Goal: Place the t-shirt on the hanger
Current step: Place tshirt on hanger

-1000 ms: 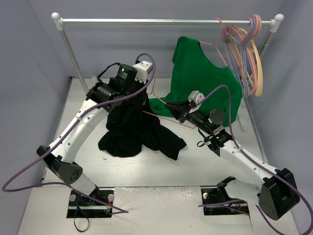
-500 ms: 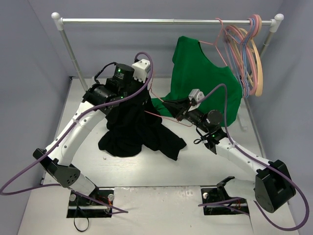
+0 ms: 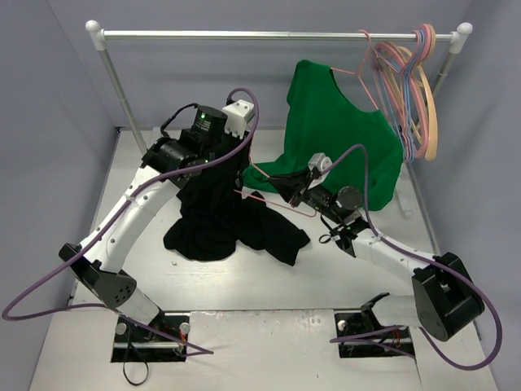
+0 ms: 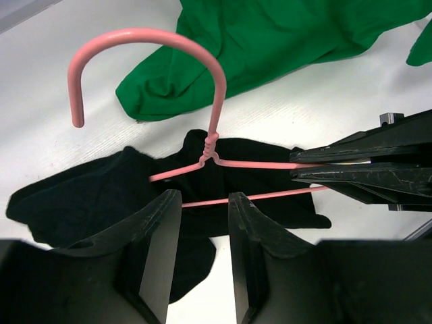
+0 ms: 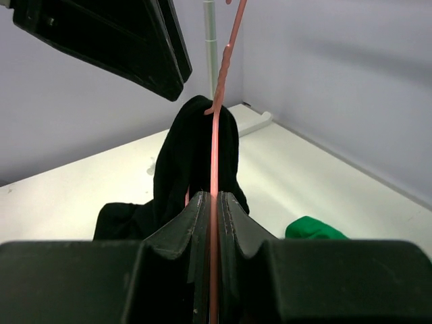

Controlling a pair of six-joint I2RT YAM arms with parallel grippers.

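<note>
Black t-shirt (image 3: 213,221) bunched on the table (image 3: 244,285) below the left arm (image 3: 138,204), right end effector (image 3: 286,186) pinching the pink hanger (image 3: 277,204)

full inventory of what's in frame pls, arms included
t-shirt: 1, black, heaped centre-left on the table, part raised on the hanger's end
hanger: 1, pink wire, held above the table between the arms
green t-shirt: 1, green, hanging back right, lower edge on the table
spare hangers: several, pink, blue, tan, right end of the rail
rail: 1, silver, across the back
table: 1, white
left gripper: 1, black, open, over the hanger
right gripper: 1, black, shut on the hanger
</note>
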